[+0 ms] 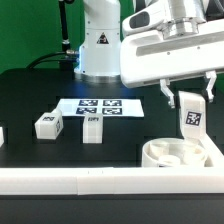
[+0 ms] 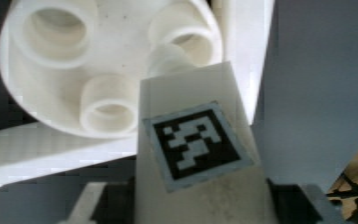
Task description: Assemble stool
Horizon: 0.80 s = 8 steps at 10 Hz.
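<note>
My gripper [image 1: 189, 100] is shut on a white tagged stool leg [image 1: 192, 115] and holds it upright above the round seat disc [image 1: 172, 154], which lies sockets-up against the long white rail. In the wrist view the held leg [image 2: 197, 135] fills the middle, its tag facing the camera, with the seat disc [image 2: 105, 60] and its round sockets beyond it. Two more legs lie on the black table: one [image 1: 47, 125] at the exterior view's left, one [image 1: 92, 127] beside it.
The marker board [image 1: 100, 106] lies flat behind the loose legs. The long white rail [image 1: 90, 179] runs along the table's front edge. The robot's white base [image 1: 98, 45] stands at the back. A small white piece [image 1: 2, 135] shows at the left edge.
</note>
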### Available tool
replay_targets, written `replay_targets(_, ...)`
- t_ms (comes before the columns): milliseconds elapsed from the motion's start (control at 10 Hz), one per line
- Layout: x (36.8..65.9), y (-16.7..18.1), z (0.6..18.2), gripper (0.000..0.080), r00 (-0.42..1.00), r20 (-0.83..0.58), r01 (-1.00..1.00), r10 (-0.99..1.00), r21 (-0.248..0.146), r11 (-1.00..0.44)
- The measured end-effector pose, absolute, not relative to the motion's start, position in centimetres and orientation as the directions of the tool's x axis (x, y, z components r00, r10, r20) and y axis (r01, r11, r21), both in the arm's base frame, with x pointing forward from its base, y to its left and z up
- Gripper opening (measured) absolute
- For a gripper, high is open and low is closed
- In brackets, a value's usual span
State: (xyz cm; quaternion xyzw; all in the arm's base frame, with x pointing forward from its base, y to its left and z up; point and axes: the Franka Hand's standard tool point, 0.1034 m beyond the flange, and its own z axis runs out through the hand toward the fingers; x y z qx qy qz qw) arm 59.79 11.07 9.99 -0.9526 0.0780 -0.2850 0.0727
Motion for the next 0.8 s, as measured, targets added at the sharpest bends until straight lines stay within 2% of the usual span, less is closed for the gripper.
replay_targets(800, 59.37, 11.97, 9.51, 0.0327, 0.832, 0.522, -0.104, -0.189, -0.188, -0.977)
